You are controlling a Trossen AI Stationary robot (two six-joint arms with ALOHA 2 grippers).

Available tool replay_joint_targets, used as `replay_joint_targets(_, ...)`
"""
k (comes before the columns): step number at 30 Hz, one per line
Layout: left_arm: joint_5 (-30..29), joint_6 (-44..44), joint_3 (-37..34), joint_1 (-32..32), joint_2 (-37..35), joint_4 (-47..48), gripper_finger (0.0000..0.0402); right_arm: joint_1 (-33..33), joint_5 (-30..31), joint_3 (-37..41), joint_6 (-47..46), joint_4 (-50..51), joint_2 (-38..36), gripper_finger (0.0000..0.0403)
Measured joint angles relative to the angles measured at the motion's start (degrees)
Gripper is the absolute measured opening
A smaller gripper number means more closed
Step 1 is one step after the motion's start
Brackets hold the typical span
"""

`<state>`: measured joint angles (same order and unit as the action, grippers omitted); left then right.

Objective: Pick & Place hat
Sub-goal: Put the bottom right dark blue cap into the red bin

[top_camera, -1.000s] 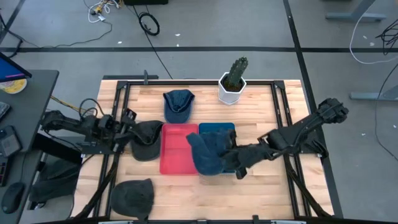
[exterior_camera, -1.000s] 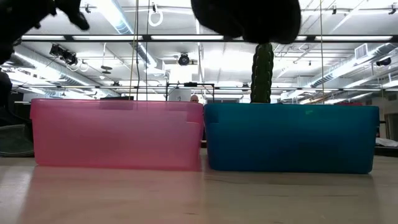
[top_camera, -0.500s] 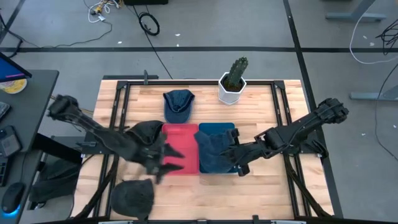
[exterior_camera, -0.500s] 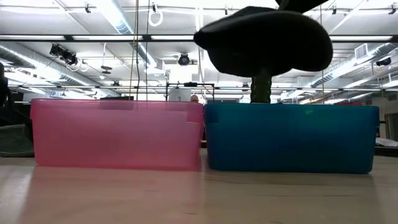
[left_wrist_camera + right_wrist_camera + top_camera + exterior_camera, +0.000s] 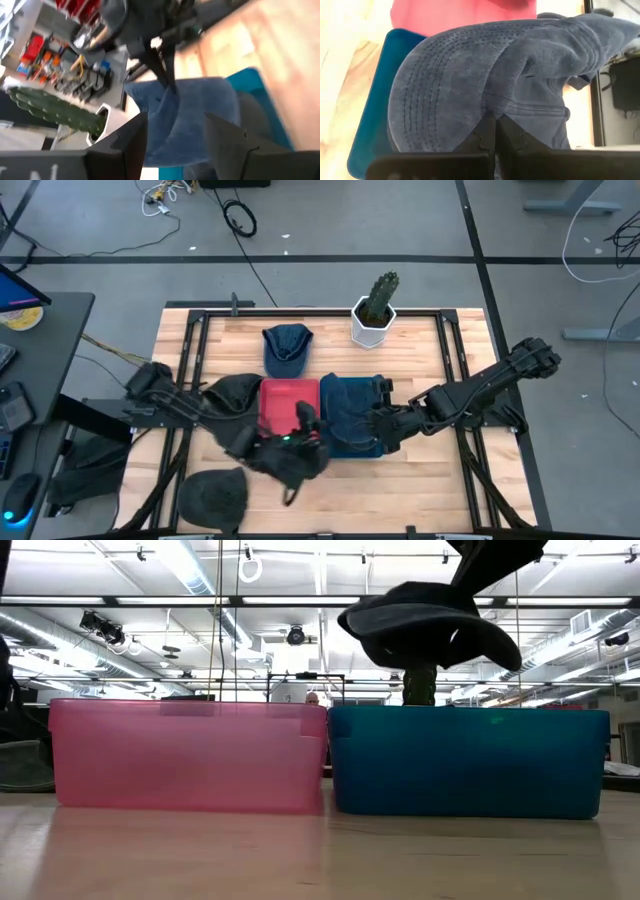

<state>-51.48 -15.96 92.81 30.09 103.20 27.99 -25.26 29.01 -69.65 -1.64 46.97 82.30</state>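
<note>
A blue denim hat [image 5: 348,415] hangs over the blue bin [image 5: 330,387], held by my right gripper [image 5: 378,420], which is shut on it. In the low view the hat [image 5: 425,628] floats just above the blue bin's rim [image 5: 468,712]. The red bin [image 5: 285,395] stands to the left of the blue one. My left gripper [image 5: 308,430] is open and holds nothing; it hovers at the red bin's near edge, pointing at the hat [image 5: 190,110]. My right gripper pinches a fold of the hat's crown [image 5: 520,107] between its two fingers [image 5: 487,132], right beside the stitched brim [image 5: 430,100]. The fingers reach in from the table's right, slanting down. The hat is lifted clear and sags around the fingers above the blue bin.
A dark grey hat [image 5: 232,395] lies left of the red bin, and another dark hat [image 5: 213,495] lies near the near-left corner. A blue hat [image 5: 286,348] rests toward the far edge, beside a cactus in a white pot [image 5: 375,310].
My right gripper has carried the hat rightward from over the seam between the bins to over the blue bin, and lowered it. My left arm has swung from the dark hat at the left toward the right and the near edge, to the front of the red bin.
</note>
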Motion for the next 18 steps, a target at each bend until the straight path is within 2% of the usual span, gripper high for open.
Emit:
replay_joint_targets(5,-0.06,-2.50,6.72,-2.96,7.27,1.11,0.0193,0.00,0.13,0.00,2.58,-1.67,0.18,0.0000)
replay_joint_targets(10,0.32,-1.16,10.83,-5.26,10.36,2.95,0.0193,-0.48,0.32,0.02,5.69,-1.02,1.37,0.0000)
replay_joint_targets(13,2.53,0.25,11.39,-6.17,11.14,3.80,0.0193,-0.49,0.32,0.02,7.67,-1.21,2.88,0.0000)
replay_joint_targets(18,9.53,6.46,11.50,-7.82,11.10,9.32,0.0193,-0.46,0.51,0.02,8.65,-1.33,4.14,0.0000)
